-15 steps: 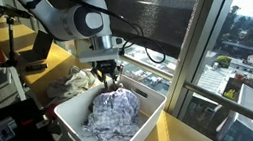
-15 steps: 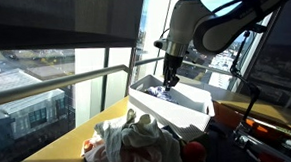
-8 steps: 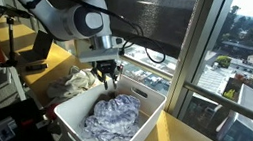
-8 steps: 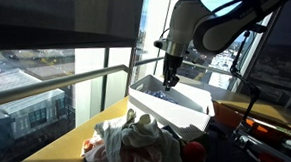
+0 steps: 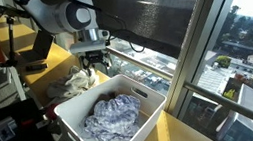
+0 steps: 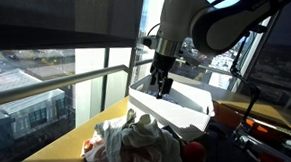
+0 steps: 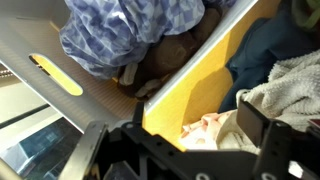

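Cloth (image 5: 113,116) lies crumpled and loose in the white bin (image 5: 79,136), nothing pinching it: the gripper (image 5: 95,68) hangs released and empty above the rim, beside the clothes pile (image 5: 72,85).

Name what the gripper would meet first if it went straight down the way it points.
Most likely the rim of the white bin: the open gripper hangs over the wall next to the clothes pile. Depth is unclear, so it could instead reach the blue patterned cloth inside.

Yellow tabletop (image 6: 44,148), window railing (image 6: 46,88)
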